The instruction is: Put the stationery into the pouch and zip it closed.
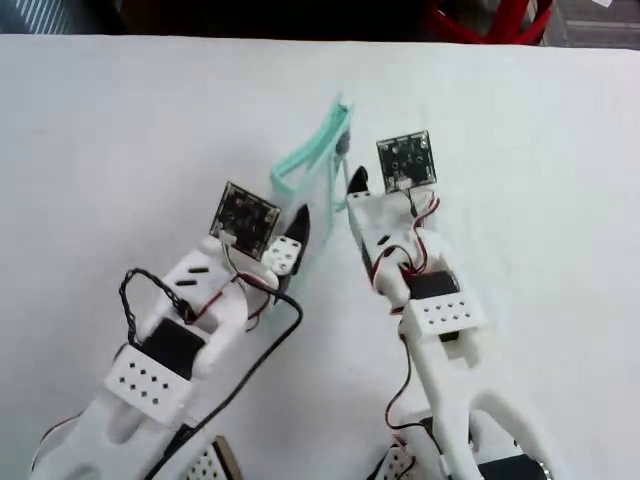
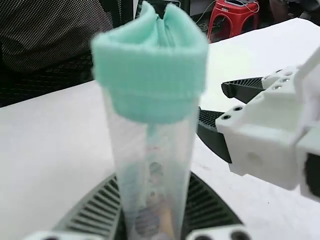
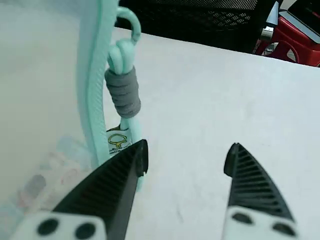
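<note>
**Q:** Pouch (image 1: 305, 152): where is it?
**A:** Held on end between the two arms, mid-table, mint-trimmed end up. Left gripper (image 2: 155, 182) is clamped on its lower part, with a ribbed jaw on each side of the clear wall.

**Q:** Contents?
**A:** Blurred coloured shapes show through the clear wall. Cannot tell which items they are.

**Q:** Right gripper (image 3: 189, 150)?
**A:** Jaws spread wide, nothing between them. One black fingertip (image 3: 135, 160) sits just beside the pouch's mint zip edge. Cannot tell whether it touches.

**Q:** Past that fingertip?
**A:** A small white tag (image 3: 118, 140) on the zip edge, then the zip pull (image 3: 122, 92). The pull is a looped mint cord bound with a grey wrap, hanging against the edge.

**Q:** Room to move?
**A:** Nearest, a black cable (image 1: 299, 318) loops along the left arm. The white table (image 1: 110, 130) runs wide to either side of both arms and on behind the pouch. The pouch is well apart from the far edge. Beyond that edge are a red stool (image 1: 490, 20) and a black mesh chair (image 3: 200, 20).

**Q:** Writing?
**A:** Only the tag, which carries a yellow mark. Its print is too small to read.
</note>
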